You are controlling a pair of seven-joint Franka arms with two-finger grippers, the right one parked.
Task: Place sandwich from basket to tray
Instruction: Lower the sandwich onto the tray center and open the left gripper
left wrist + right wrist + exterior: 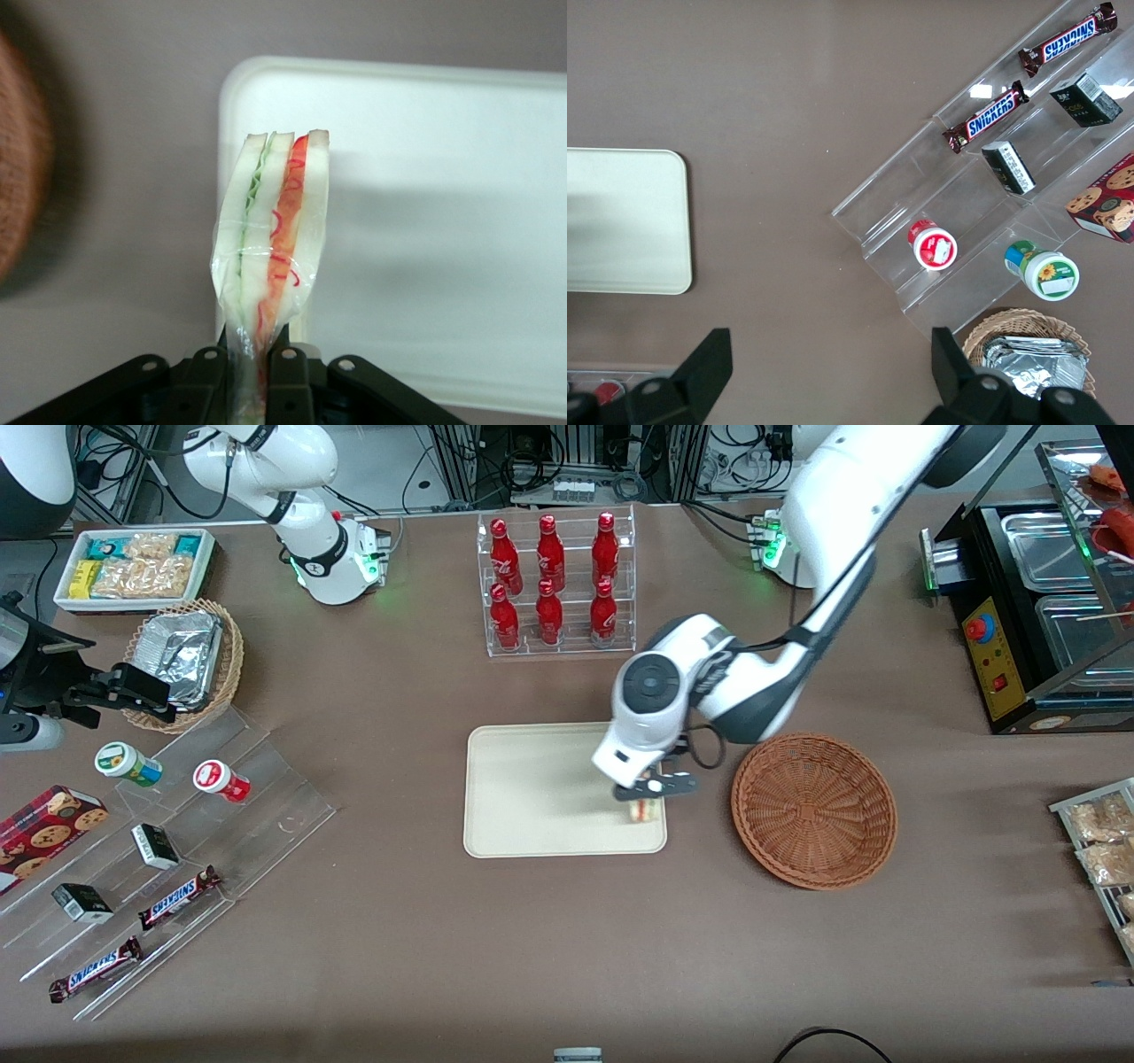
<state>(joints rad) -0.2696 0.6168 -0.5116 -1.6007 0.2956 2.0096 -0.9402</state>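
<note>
Brown table: gripper clamps sandwich over tray; Snickers bars at end away from parked arm.

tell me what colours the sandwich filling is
Red and light green between pale bread, clearest in the left wrist view.

sandwich: its held end is hidden between the tool's closed fingers; in the front view the tool covers its upper part.
basket: a blurred reddish-brown patch in the left wrist view, cut by the edge.
tray: the corner toward the bottle rack is hidden under the arm's wrist.
tray in right wrist view: cut by the edge.
</note>
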